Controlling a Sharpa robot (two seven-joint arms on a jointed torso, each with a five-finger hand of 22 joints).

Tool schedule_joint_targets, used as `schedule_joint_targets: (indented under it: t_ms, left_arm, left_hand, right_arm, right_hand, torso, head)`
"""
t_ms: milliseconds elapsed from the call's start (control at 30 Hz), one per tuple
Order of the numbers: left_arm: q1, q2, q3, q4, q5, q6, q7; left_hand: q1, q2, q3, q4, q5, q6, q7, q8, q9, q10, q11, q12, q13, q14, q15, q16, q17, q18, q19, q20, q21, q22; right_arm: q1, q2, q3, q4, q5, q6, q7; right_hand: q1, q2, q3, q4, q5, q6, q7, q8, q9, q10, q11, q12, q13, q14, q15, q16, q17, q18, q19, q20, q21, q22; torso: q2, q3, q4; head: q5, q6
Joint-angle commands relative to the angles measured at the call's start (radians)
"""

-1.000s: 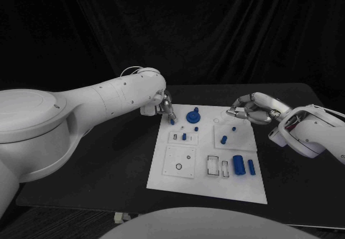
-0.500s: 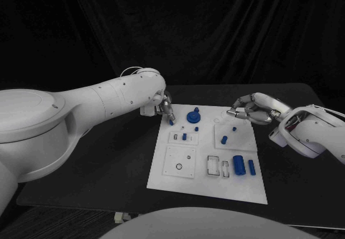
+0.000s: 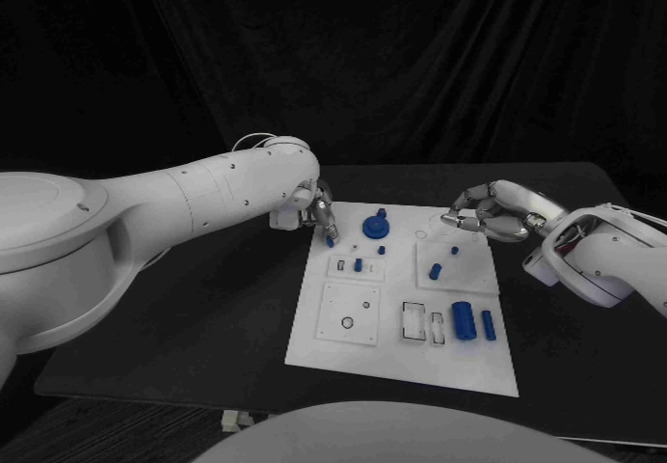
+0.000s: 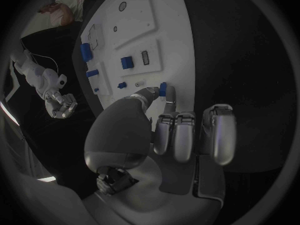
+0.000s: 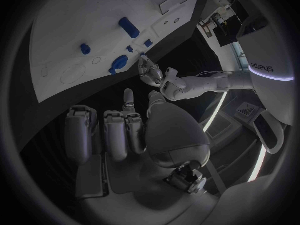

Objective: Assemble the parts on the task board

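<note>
1. A small blue part (image 3: pixel 330 241) is at the task board's (image 3: pixel 403 367) far left corner, pinched by the left hand (image 3: pixel 318 209), fingertips (image 4: pixel 152 92) closed on it; it has scarcely moved in the last second.
2. The left hand stays at that corner, its other fingers curled.
3. The right hand (image 3: pixel 490 213) still hovers above the board's far right edge, fingers curled in, holding nothing.
</note>
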Motion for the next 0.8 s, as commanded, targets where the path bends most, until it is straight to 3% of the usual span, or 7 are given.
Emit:
schedule_joint_targets:
  t_ms: [33,400,800]
  left_arm:
    - [0.01,-0.011,0.001,0.033,0.003,-0.034,-0.067]
    - [0.039,-0.075,0.001,0.179,0.111,-0.076,-0.167]
    - [0.046,-0.118,0.001,0.301,0.13,-0.117,-0.201]
  left_hand:
    - [-0.015,-0.001,0.135,-0.126,0.004,0.004,0.001,0.007,0.017,0.104,-0.001,0.003,0.263,0.106,-0.003,0.003,0.263,0.007,0.013,-0.001,-0.007,0.165]
    - [-0.027,0.004,0.155,-0.13,-0.001,0.0,0.002,0.01,0.023,0.104,0.0,0.003,0.263,0.106,-0.003,0.003,0.263,0.008,0.012,-0.001,-0.012,0.163]
    - [-0.031,0.007,0.159,-0.13,-0.001,-0.001,0.002,0.011,0.025,0.104,0.0,0.003,0.263,0.106,-0.003,0.003,0.263,0.008,0.012,-0.001,-0.011,0.163]
  right_arm:
    - [-0.002,-0.002,0.001,0.0,0.0,0.009,-0.019]
    - [-0.002,-0.002,0.001,-0.003,0.0,0.013,-0.024]
    - [-0.01,-0.001,0.0,-0.006,0.0,0.015,-0.029]
  right_hand:
    - [-0.001,0.008,-0.006,-0.002,-0.002,0.005,0.002,0.003,0.001,0.108,0.004,0.003,0.263,0.091,0.006,-0.003,0.216,0.007,0.043,0.004,-0.005,0.221]
    - [0.0,0.008,-0.006,-0.002,-0.002,0.004,0.002,0.001,0.001,0.108,0.004,0.003,0.263,0.09,0.006,-0.005,0.211,0.008,0.04,0.004,-0.009,0.219]
    - [0.0,0.008,-0.007,-0.002,-0.002,0.0,0.003,-0.001,0.0,0.108,0.004,0.003,0.263,0.087,0.006,-0.01,0.203,0.01,0.037,0.004,-0.015,0.217]
  torso:
    - [-0.001,0.0018,0.0002]
    - [-0.007,0.0056,-0.0019]
    - [-0.012,0.0106,-0.0044]
  head:
    - [0.001,0.0]
    - [0.002,0.0]
    - [0.012,0.0]
